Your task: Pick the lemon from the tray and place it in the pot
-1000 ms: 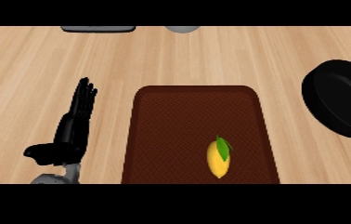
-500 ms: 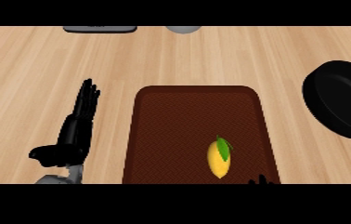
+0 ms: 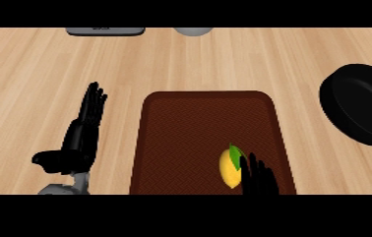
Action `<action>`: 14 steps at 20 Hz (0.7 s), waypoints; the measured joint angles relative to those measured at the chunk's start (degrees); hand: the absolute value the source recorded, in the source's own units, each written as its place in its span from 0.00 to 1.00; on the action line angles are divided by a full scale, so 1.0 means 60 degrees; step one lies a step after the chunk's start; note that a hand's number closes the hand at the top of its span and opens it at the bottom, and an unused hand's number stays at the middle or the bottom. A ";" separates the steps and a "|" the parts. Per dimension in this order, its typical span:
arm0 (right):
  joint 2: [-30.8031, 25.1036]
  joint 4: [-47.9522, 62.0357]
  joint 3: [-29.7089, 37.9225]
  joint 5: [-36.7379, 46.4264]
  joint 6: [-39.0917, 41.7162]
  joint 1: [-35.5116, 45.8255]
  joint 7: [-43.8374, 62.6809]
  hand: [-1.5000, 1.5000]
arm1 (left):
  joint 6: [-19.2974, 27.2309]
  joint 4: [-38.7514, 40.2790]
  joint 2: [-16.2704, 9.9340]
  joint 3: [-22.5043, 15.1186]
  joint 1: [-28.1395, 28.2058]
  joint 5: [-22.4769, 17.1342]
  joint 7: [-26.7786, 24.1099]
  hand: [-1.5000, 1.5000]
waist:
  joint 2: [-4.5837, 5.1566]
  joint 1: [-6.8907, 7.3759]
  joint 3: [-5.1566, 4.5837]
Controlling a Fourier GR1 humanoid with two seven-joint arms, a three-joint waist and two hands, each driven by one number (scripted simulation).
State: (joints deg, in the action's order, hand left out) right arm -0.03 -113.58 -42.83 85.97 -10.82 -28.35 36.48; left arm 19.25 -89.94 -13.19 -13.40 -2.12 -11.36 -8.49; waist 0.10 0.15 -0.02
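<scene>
A brown tray (image 3: 210, 133) is lying on the wooden counter (image 3: 189, 59), reaching down to the lower edge of the view. The lemon (image 3: 230, 168) is sitting in the tray's lower right part, yellow with a green leaf at its top end, lying lengthwise and well clear of the tray's right rim.

The right hand (image 3: 258, 179) is showing at the bottom of the view, over the tray and just beside the lemon on its right. Only its fingers (image 3: 253, 168) are in view; they are pointing up the picture, straight and slightly spread, so the hand is standing wide and holding nothing. Whether the fingers are touching the lemon cannot be told; they are overlapping its right edge.

The left hand (image 3: 80, 137) is resting on the counter to the left of the tray, well apart from the lemon, fingers straight and pointing up the view, thumb out to the left, holding nothing.

The black pot (image 3: 349, 108) is sitting at the right edge of the view, partly cut off, apart from the tray. A grey flat object (image 3: 105, 31) and a grey round object (image 3: 193, 31) are showing at the counter's far edge.
</scene>
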 measured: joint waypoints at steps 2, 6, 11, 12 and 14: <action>-0.0029 0.0149 -0.0087 -0.0018 0.0026 0.0273 0.0304 0.00 | -0.0207 -0.0104 -0.0051 0.0146 0.0184 -0.0001 -0.0028 0.50 | -0.0008 -0.0008 0.0001; -0.0137 0.0887 0.0263 -0.0440 -0.0111 0.1136 0.0626 0.00 | -0.0343 0.0028 0.0148 0.0230 0.0260 0.0134 -0.0110 0.50 | -0.0012 -0.0016 0.0002; -0.0185 0.1326 0.0589 -0.0912 -0.0349 0.1647 0.0654 0.00 | -0.0428 0.0051 0.0413 0.0339 0.0319 0.0423 -0.0150 0.50 | -0.0040 -0.0033 -0.0014; -0.0236 0.1274 0.0655 -0.1051 -0.0241 0.1741 0.0629 0.00 | -0.0481 0.0079 0.0428 0.0421 0.0210 0.0436 -0.0067 0.50 | -0.0037 -0.0035 -0.0012; -0.0195 0.1593 0.0694 -0.1155 -0.0419 0.2000 0.0640 1.00 | -0.0475 -0.0039 0.0515 0.0402 0.0281 0.0582 0.0020 0.50 | -0.0057 -0.0035 -0.0028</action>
State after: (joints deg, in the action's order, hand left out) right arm -1.20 -104.02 -38.67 79.04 -13.34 -16.35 40.32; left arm 16.40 -90.17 -10.10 -10.99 -0.43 -7.87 -8.37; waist -0.25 -0.05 -0.19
